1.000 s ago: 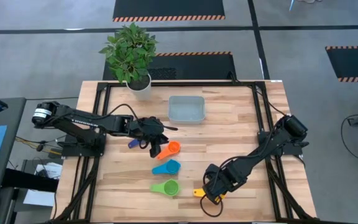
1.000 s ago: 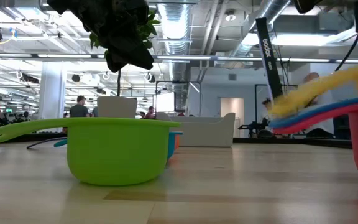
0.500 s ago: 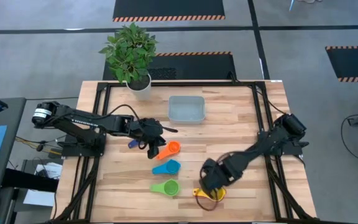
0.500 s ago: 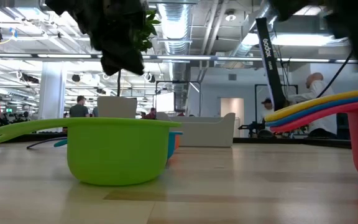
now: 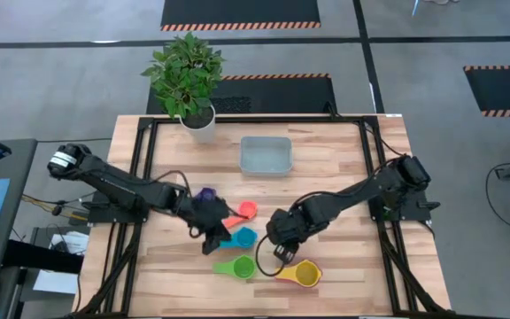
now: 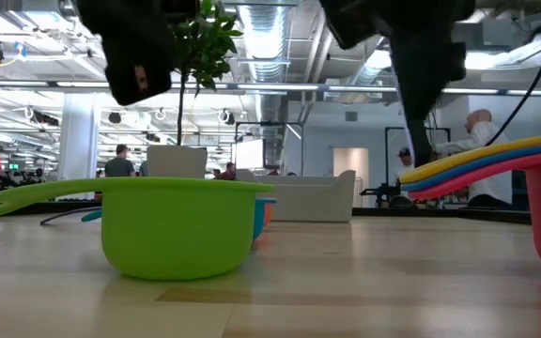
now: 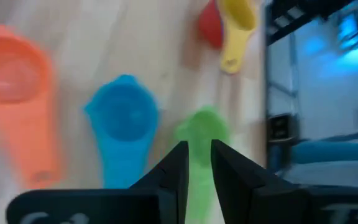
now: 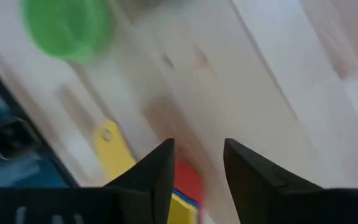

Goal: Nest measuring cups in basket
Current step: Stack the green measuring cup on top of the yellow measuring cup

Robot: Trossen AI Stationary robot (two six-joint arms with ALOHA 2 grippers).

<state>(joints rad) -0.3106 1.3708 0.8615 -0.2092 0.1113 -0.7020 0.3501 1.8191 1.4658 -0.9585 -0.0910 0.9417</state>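
overhead, left tool point(image 5: 217, 236) hovers beside right tool point(image 5: 277, 237), both slightly parted.

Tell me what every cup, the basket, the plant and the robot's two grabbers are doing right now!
Green cup: upright on the table, nothing in it.
Light blue cup: on the table, loose.
Orange cup: on the table, loose.
Yellow cup: top of a stack, red one underneath.
Basket: holds no cups.
Plant: upright in its white pot.
Left gripper: nearly shut, empty, above the green cup.
Right gripper: open, empty, near the stack.
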